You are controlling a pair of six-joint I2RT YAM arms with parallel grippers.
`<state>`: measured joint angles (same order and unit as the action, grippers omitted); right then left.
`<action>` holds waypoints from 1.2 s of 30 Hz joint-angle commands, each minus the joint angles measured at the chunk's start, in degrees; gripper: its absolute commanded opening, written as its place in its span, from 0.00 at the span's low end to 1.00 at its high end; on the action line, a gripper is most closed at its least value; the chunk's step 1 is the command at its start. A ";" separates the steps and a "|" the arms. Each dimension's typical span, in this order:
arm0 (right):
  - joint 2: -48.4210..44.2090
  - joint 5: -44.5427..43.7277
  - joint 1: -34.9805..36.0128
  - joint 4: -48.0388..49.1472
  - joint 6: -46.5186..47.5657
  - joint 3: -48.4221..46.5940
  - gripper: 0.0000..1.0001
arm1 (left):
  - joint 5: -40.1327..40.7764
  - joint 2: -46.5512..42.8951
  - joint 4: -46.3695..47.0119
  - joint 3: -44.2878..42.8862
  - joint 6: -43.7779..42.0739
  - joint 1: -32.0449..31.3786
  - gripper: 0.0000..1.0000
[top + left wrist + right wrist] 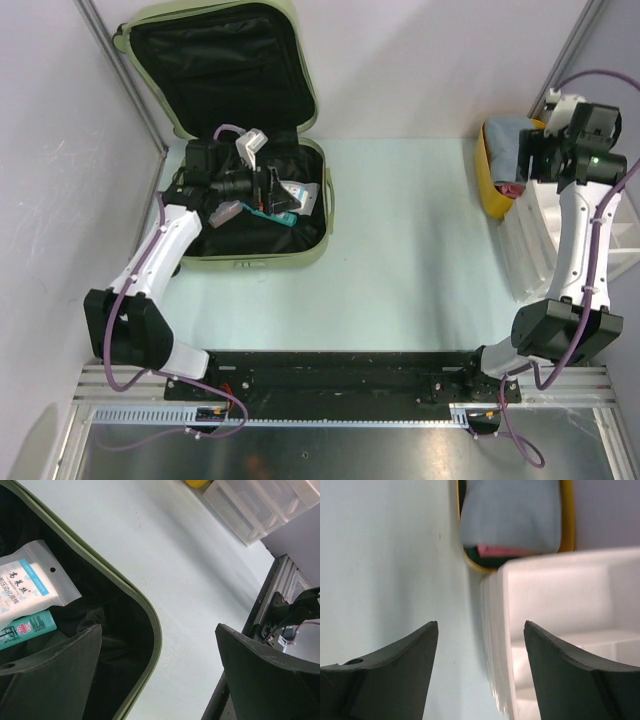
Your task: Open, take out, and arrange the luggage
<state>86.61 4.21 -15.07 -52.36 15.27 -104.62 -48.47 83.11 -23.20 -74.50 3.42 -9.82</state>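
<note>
The sage-green luggage point(250, 262) lies open at the far left, its lid point(215, 60) leaning against the wall and showing black lining. In its base lie a white packet point(300, 190) and a teal tube point(272, 213). My left gripper point(270, 188) is open and empty, hovering over the base. In the left wrist view its jaws point(159, 630) straddle the luggage's green rim point(150, 615), with the packet point(30, 585) and tube point(27, 627) to the left. My right gripper point(535, 160) is open and empty at the far right, far from the luggage.
A yellow tub point(488, 180) holding grey cloth point(510, 515) stands at the far right. A white divided organizer tray point(530, 245) stands just in front of it; its near wall point(555, 595) lies between my right fingers point(415, 650).
</note>
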 commanded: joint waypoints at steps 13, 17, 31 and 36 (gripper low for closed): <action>4.53 0.80 -2.33 -2.31 11.01 7.59 0.67 | -2.42 -5.85 0.97 4.27 -3.24 0.33 1.00; 4.53 4.48 -2.95 -4.33 11.89 4.08 0.66 | -2.25 -6.12 0.88 5.15 -4.83 0.33 1.00; 10.95 1.50 -4.18 -7.49 14.17 -2.08 0.55 | -1.37 -4.19 0.96 3.31 -5.09 0.42 1.00; 12.35 1.15 -4.35 -8.55 14.70 -0.06 0.52 | -1.45 -4.10 0.96 3.31 -4.91 0.42 1.00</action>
<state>98.63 6.44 -19.00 -59.11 28.80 -104.57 -48.62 79.15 -23.27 -69.43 1.50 -9.80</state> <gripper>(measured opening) 0.536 0.996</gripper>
